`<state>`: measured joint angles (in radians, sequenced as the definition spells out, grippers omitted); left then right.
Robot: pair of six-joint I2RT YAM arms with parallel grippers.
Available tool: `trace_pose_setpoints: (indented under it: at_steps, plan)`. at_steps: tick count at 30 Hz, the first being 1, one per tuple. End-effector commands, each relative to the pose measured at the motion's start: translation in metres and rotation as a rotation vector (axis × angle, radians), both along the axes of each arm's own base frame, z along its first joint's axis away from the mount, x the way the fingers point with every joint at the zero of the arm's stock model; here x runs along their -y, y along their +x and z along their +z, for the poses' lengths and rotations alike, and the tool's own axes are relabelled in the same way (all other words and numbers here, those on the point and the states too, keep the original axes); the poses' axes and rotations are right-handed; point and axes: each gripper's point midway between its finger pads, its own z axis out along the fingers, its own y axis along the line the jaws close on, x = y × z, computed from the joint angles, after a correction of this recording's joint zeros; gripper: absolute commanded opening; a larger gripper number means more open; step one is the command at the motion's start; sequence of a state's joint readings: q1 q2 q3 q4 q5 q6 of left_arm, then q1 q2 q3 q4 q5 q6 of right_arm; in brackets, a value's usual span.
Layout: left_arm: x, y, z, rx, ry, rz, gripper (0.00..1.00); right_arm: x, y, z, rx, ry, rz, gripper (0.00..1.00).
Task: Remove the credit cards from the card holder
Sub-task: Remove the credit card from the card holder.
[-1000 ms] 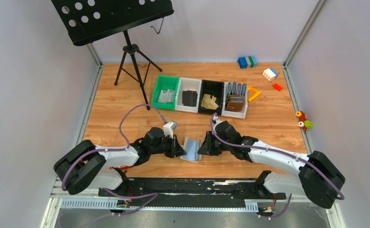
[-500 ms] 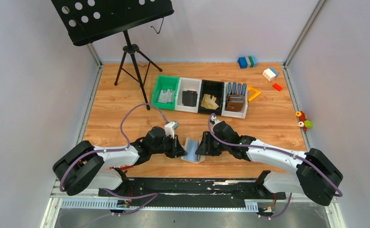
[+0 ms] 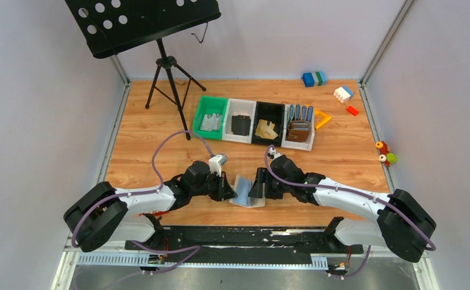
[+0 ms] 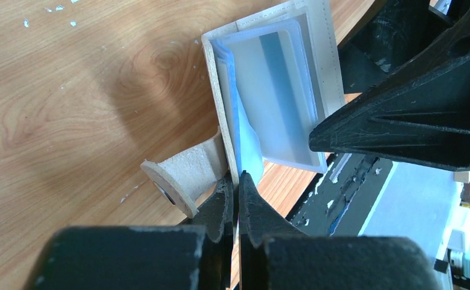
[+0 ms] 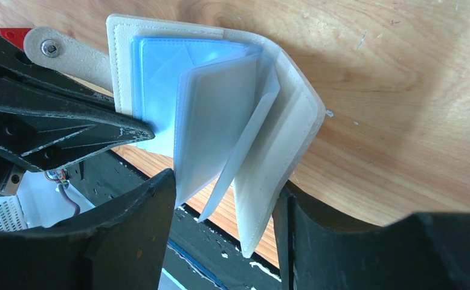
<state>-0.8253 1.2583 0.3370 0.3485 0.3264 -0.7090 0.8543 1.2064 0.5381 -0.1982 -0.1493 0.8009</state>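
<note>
While between spread right fingers [image 5: 130, 232], card holder [image 5: 284, 130] edge within left fingers [image 4: 220, 208].

One card holder [image 3: 244, 190], four bins [image 3: 255, 121] — one music stand [image 3: 142, 21].

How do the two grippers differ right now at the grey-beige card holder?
The left gripper is shut, pinching an edge of the pale grey-beige folding card holder; the right gripper is open, its fingers straddling the clear sleeves and one cover flap. The left gripper sits by the strap tab; the right gripper comes from the opposite side. Both are at the opened holder.
</note>
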Motion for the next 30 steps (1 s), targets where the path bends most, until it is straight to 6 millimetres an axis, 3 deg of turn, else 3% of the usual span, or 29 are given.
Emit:
trace_pose_setpoints:
  at_steps: [1, 13, 20, 22, 30]
  plan:
    - [0.01, 0.008, 0.021, 0.066, -0.036, -0.015, 0.0, -0.006, 0.009, 0.014, 0.046, 0.016, -0.006, 0.59]
    - [0.011, 0.006, 0.023, 0.062, -0.041, -0.017, 0.0, -0.01, 0.011, 0.016, 0.042, 0.023, -0.005, 0.82]
    - [0.014, 0.005, 0.027, 0.06, -0.057, -0.026, 0.0, -0.017, 0.013, 0.018, 0.039, 0.035, 0.006, 0.86]
    - [0.016, 0.004, 0.029, 0.055, -0.074, -0.032, 0.0, -0.019, 0.014, 0.017, 0.038, 0.03, 0.008, 0.94]
    - [0.022, -0.001, 0.03, 0.031, -0.125, -0.052, 0.0, -0.026, 0.017, 0.013, 0.028, 0.023, 0.013, 0.99]
